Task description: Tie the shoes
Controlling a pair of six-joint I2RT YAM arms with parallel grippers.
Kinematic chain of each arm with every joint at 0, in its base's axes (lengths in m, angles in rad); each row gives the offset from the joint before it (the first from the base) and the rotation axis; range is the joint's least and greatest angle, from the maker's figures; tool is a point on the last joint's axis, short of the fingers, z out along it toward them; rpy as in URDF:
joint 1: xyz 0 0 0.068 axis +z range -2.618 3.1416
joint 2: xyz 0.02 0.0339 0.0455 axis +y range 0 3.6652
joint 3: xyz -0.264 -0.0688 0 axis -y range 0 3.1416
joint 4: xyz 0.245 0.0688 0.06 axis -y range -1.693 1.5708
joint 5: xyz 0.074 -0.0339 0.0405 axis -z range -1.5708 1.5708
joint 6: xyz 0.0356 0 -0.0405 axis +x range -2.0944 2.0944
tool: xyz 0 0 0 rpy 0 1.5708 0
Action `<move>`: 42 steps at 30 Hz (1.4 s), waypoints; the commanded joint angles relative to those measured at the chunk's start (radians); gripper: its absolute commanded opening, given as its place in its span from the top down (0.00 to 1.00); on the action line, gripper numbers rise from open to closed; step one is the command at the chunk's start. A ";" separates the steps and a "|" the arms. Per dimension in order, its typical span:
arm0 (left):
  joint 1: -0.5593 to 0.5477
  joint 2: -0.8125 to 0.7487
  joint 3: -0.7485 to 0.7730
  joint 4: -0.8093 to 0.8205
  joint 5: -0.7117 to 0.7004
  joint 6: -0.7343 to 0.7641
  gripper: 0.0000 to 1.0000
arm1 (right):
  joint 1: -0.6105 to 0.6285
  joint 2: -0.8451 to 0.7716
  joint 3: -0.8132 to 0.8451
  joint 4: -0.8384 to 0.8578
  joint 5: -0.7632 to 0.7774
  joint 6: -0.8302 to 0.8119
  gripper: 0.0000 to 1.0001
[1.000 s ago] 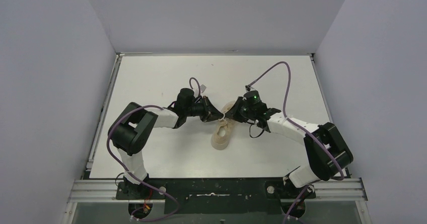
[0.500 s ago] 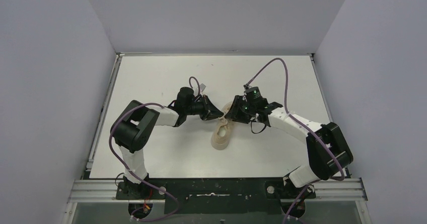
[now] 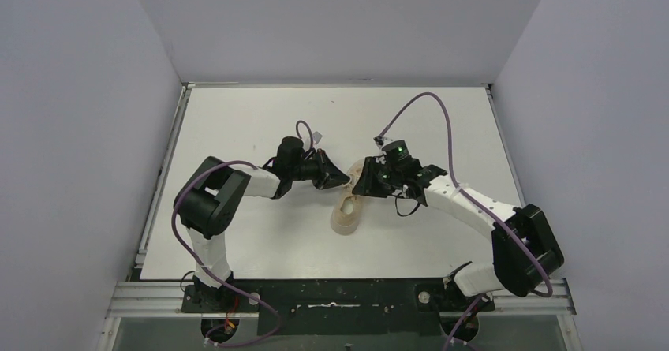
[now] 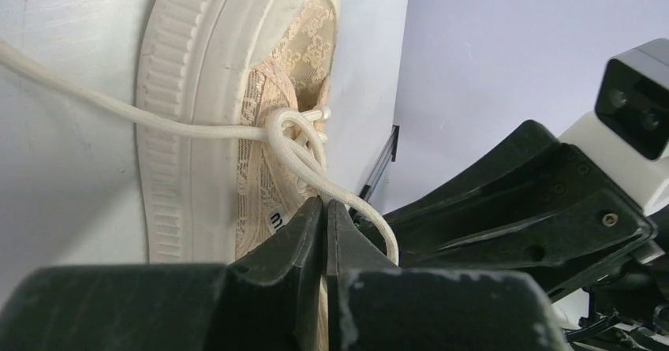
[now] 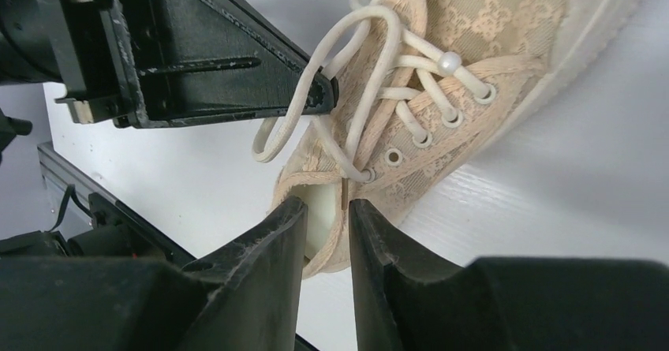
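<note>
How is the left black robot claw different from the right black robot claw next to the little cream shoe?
The left black two-finger gripper is squeezed shut on the thin cream lace; the right black two-finger gripper is open, clamping nothing. In the top view, the left one reaches the small cream-beige sneaker from the left, the right one from the right. Both are black and point at the laces.

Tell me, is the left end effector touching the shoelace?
Touching. The left wrist view shows the left end effector closed, its fingertips pinching the lace that comes off the sneaker.
</note>
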 commanded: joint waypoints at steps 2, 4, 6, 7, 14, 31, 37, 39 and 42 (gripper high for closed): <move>0.009 -0.016 0.022 0.055 0.019 0.005 1.00 | 0.035 0.037 0.009 0.056 0.005 -0.022 0.72; 0.009 -0.017 0.022 0.055 0.018 0.005 1.00 | 0.037 0.042 0.003 0.066 0.005 -0.021 0.72; 0.009 -0.015 0.023 0.057 0.017 0.004 1.00 | 0.039 0.049 0.003 0.067 0.008 -0.021 0.73; 0.009 -0.014 0.025 0.059 0.018 0.002 1.00 | 0.040 0.053 0.003 0.066 0.013 -0.022 0.73; 0.007 -0.009 0.030 0.069 0.023 -0.006 1.00 | 0.046 0.071 -0.006 0.066 0.040 -0.020 0.74; 0.004 -0.034 0.031 0.024 0.033 0.030 0.96 | 0.040 0.044 0.136 -0.263 0.019 -0.113 1.00; 0.032 -0.115 0.057 -0.245 0.044 0.255 0.38 | -0.006 -0.059 0.145 -0.563 -0.093 -0.215 1.00; 0.072 -0.166 0.072 -0.410 0.043 0.389 0.21 | -0.029 -0.092 0.126 -0.568 -0.103 -0.219 1.00; 0.149 -0.272 0.109 -0.689 -0.039 0.679 0.12 | -0.083 -0.102 0.132 -0.591 -0.117 -0.224 1.00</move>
